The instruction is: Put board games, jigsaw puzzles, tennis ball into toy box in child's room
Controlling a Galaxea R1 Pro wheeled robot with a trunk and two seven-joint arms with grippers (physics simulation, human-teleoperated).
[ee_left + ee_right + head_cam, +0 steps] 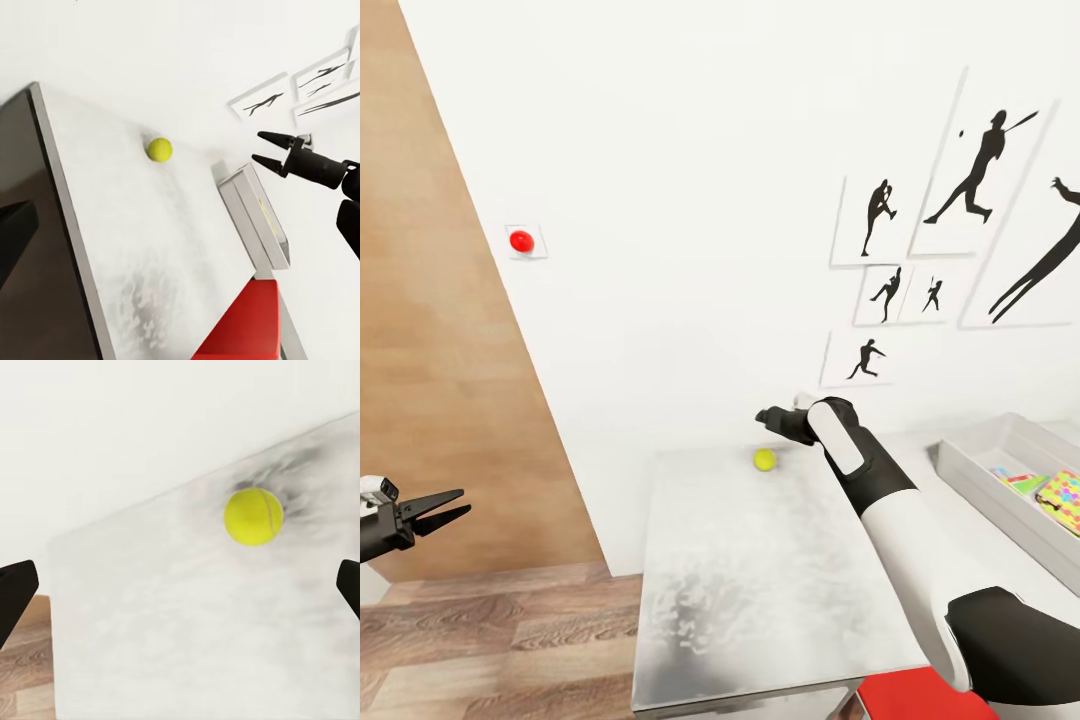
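Note:
A yellow-green tennis ball rests on the pale grey table, close to the white wall. Above and just right of the ball, my right gripper hangs open with nothing between its fingers. The toy box stands at the table's right end. In it lies a jigsaw puzzle, beside another colourful flat piece. Off the table's left side, my left gripper is open and empty over the floor. The board games and the bed are out of view.
The wall directly behind the table carries black sports-silhouette pictures and a red button. A wood panel stands at the left, with plank floor below. A red object sits under the table's near edge.

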